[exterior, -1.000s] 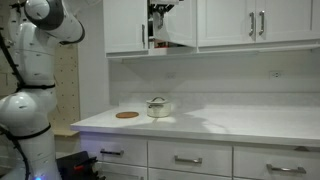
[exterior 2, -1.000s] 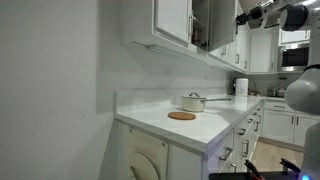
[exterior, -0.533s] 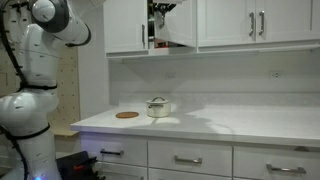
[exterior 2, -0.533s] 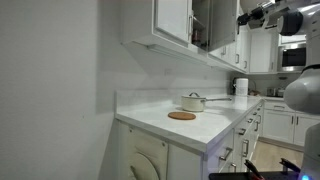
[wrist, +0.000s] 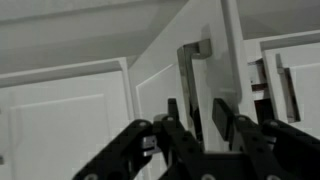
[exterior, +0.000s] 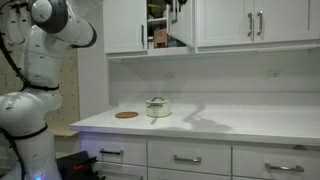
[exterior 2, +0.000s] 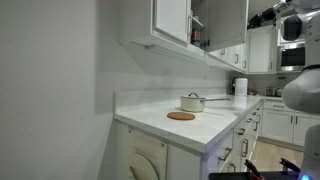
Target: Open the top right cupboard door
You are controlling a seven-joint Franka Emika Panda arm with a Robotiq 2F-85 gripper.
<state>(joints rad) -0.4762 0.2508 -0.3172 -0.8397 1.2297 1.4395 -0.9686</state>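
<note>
The top right cupboard door [exterior: 184, 27] is white with a slim metal bar handle [wrist: 189, 72] and stands swung partly open. It shows in both exterior views [exterior 2: 226, 22] and fills the middle of the wrist view [wrist: 160, 90]. My gripper [wrist: 197, 103] is open just in front of the handle. The bar runs up between and beyond the two black fingers [wrist: 224, 112], and I see no contact. In an exterior view the gripper [exterior 2: 264, 16] sits near the door's free edge, and in the opposite one it [exterior: 176, 8] is at the top of the opening.
Jars and boxes [exterior: 159, 36] show inside the open cupboard. The matching door [exterior: 125, 25] is shut beside it, and a wider door pair [exterior: 255, 22] is further along. A pot [exterior: 158, 107] and a round wooden trivet [exterior: 127, 115] sit on the white counter [exterior: 230, 122]. The robot's body [exterior: 35, 90] stands beside the counter.
The door has swung further open. My gripper has moved outward from the cupboard along with its free edge.
</note>
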